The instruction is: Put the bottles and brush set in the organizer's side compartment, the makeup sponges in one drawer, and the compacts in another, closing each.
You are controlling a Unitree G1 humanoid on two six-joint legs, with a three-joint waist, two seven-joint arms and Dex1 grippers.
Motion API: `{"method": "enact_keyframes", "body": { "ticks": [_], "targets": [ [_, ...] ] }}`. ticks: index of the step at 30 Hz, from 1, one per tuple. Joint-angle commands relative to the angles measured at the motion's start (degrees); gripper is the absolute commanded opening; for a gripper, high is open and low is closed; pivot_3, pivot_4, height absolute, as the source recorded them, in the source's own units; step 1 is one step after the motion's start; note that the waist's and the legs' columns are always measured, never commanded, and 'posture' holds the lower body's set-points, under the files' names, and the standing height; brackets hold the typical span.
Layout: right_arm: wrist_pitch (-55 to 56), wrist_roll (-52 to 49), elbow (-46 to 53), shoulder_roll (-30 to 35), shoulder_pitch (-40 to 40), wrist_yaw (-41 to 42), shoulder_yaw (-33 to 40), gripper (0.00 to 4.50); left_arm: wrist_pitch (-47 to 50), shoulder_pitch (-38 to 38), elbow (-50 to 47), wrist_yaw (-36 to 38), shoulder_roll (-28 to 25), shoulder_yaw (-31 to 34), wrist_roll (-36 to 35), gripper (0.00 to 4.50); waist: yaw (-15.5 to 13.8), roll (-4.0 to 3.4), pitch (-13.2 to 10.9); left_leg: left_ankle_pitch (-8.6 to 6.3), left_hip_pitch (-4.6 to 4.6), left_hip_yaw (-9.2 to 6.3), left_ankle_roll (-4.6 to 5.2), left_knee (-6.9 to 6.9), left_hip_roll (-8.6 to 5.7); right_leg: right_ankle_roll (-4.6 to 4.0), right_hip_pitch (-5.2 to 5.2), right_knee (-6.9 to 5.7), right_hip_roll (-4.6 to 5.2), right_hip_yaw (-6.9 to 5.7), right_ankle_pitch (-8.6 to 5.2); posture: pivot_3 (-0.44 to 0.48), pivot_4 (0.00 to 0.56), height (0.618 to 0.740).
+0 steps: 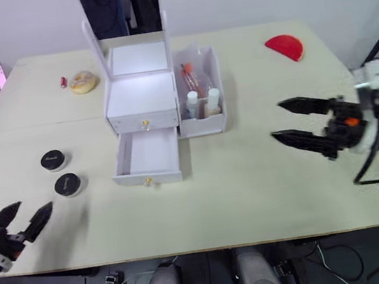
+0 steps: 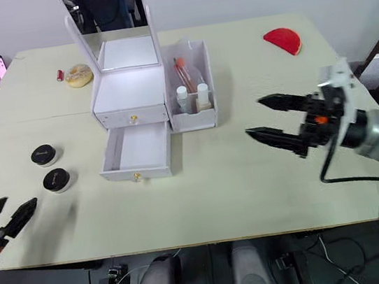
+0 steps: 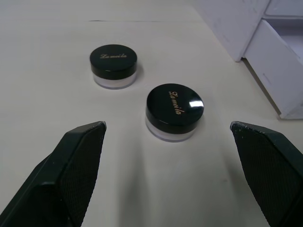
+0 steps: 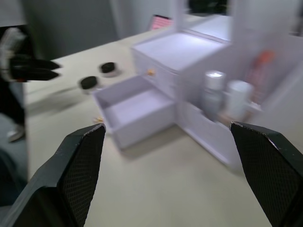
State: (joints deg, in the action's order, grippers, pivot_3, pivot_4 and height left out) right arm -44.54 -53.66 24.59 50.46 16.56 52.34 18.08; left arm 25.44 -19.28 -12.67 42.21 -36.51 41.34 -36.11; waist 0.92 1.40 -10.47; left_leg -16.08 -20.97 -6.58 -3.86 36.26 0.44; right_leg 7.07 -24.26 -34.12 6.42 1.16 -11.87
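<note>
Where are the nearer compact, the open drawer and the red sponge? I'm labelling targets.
nearer compact (image 3: 174, 108), left wrist view, middle of its black lid
open drawer (image 1: 148, 152), left eye view, bare drawer floor
red sponge (image 1: 285, 46), left eye view, middle of its top face

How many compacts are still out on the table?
2. The nearer compact and the farther compact both sit on the table, left of the open bottom drawer, ahead of the open left hand. None hidden that I can tell.
</note>
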Motion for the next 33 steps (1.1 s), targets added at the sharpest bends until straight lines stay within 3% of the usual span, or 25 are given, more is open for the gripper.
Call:
{"method": "enact_keyframes", "body": {
  "ticks": [1,5,13,25,33],
  "targets": [
    [-0.9,-0.9,2.3,-2.3,6.9,-1.1,-6.2,4.50,3.0,3.2,-0.8,-1.0,-5.1,-2.2,1.5,4.41,-0.3,0.00,0.0,0.00,0.00,0.00,0.00,0.01,0.00,-0.01,0.00,-0.01,-0.01,-0.01,0.00,0.000,0.150,0.739],
    [-0.9,0.0,3.8,-5.8,10.9,-2.2,-11.2,4.50,5.4,7.5,2.7,-0.7,-9.8,-7.3,4.4,4.41,-0.3,-0.01,0.0,0.01,-0.04,-0.03,0.01,0.00,0.00,-0.04,-0.02,0.02,-0.02,-0.03,0.02,0.000,0.150,0.739],
    [0.7,1.5,5.1,-8.3,9.6,-3.3,-12.9,4.50,10.3,17.0,8.6,3.1,-18.3,-17.8,8.7,4.41,-0.1,0.00,0.0,0.01,-0.25,-0.03,0.01,-0.06,0.00,0.00,-0.22,0.03,-0.05,-0.03,0.02,0.000,0.150,0.739],
    [0.3,0.8,8.5,-9.6,8.7,-6.6,-12.7,4.50,6.8,30.3,22.6,9.4,-21.3,-29.3,16.5,4.41,0.0,-0.02,0.0,0.02,-0.19,-0.05,0.00,-0.04,0.05,-0.01,-0.21,-0.07,-0.13,-0.02,0.04,0.000,0.150,0.739],
    [-0.2,-0.5,9.8,-9.4,9.1,-8.6,-12.1,4.50,6.0,31.6,25.3,11.8,-20.7,-30.7,18.0,4.41,0.1,-0.02,0.0,0.02,-0.19,-0.05,0.00,-0.05,0.07,0.02,-0.21,-0.06,-0.14,-0.02,0.05,0.000,0.150,0.739]
  ]
}}
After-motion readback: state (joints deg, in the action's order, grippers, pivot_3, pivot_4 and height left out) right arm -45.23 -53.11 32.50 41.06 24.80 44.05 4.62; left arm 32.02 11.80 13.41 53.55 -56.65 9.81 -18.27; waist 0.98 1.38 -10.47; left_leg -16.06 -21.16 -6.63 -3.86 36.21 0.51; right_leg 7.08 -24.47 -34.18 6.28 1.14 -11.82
